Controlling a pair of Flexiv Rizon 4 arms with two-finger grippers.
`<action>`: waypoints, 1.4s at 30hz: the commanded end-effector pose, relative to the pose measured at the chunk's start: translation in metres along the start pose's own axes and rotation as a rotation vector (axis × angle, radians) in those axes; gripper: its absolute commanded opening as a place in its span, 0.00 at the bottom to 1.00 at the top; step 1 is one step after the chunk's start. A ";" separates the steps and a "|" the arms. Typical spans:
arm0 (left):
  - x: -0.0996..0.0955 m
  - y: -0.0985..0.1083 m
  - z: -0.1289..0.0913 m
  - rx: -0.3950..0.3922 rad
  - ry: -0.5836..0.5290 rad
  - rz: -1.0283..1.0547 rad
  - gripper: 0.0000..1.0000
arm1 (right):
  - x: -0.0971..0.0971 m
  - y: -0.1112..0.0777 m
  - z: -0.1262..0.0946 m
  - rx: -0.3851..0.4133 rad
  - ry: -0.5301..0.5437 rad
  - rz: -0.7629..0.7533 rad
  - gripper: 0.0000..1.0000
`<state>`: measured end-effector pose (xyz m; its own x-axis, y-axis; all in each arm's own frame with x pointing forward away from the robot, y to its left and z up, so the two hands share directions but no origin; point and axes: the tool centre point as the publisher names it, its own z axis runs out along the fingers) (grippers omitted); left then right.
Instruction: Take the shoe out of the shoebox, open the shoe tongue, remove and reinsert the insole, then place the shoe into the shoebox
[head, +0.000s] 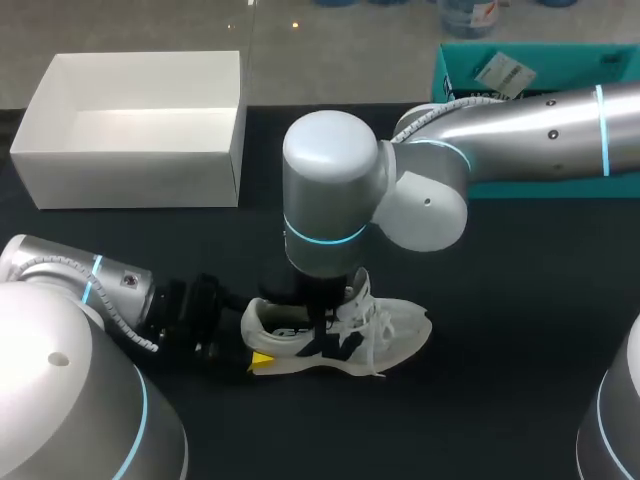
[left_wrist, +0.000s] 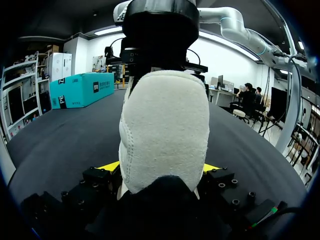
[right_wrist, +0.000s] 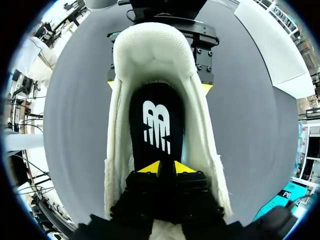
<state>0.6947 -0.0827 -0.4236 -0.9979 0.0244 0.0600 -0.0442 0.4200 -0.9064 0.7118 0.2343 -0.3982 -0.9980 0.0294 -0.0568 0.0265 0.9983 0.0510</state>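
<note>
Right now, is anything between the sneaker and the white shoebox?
Nothing visible lies between the sneaker and the open white shoebox. The left gripper clamps its heel; the right gripper is inside it.

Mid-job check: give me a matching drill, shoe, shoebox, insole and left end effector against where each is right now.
1 shoe
2 shoebox
3 insole
4 left end effector

A empty, at the far left of the table
B lying inside the shoe
C clamped on the shoe's heel
D upright on the table, outside the shoebox

Pairs: 1-D, 2-A, 3-B, 4-C.
</note>
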 end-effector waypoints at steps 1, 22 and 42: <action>0.001 0.001 0.002 0.000 -0.003 0.000 0.00 | -0.002 0.004 0.003 0.003 -0.019 0.005 0.35; 0.001 0.001 0.002 0.000 -0.003 0.000 0.00 | 0.007 0.005 0.061 -0.037 0.277 -0.017 0.45; 0.001 0.001 0.002 0.000 -0.003 0.000 0.00 | 0.035 0.009 0.061 0.005 0.416 -0.022 0.15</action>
<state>0.6892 -0.0810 -0.4239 -0.9977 0.0276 0.0616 -0.0443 0.4202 -0.9063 0.7074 0.2340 -0.4079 -0.9410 -0.0149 0.3382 0.0064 0.9981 0.0616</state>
